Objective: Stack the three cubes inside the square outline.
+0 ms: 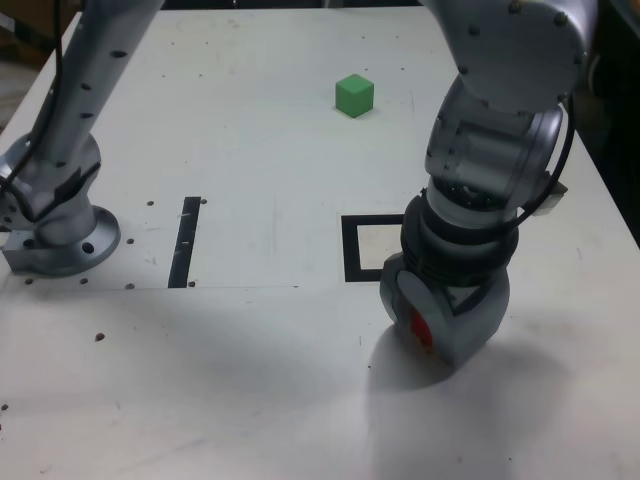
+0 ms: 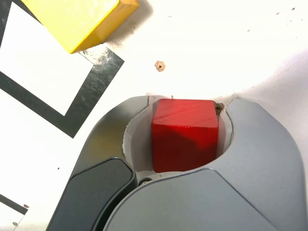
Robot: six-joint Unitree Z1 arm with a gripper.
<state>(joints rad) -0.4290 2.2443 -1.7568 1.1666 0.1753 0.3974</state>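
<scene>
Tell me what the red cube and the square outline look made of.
Red cube: probably painted wood, possibly plastic; satin red, with faint streaks across its top.

Square outline: probably matte black tape, possibly paint; flat, crisp-edged, with a worn, whitish patch near the yellow cube.

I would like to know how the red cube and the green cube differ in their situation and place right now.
The red cube sits between the gripper's fingers, while the green cube has nothing around it. In the exterior view, the red cube is mostly hidden by the gripper, but the green cube shows plainly. The green cube lies farther from that camera than the red cube. Both are plain, solid-coloured blocks.
</scene>
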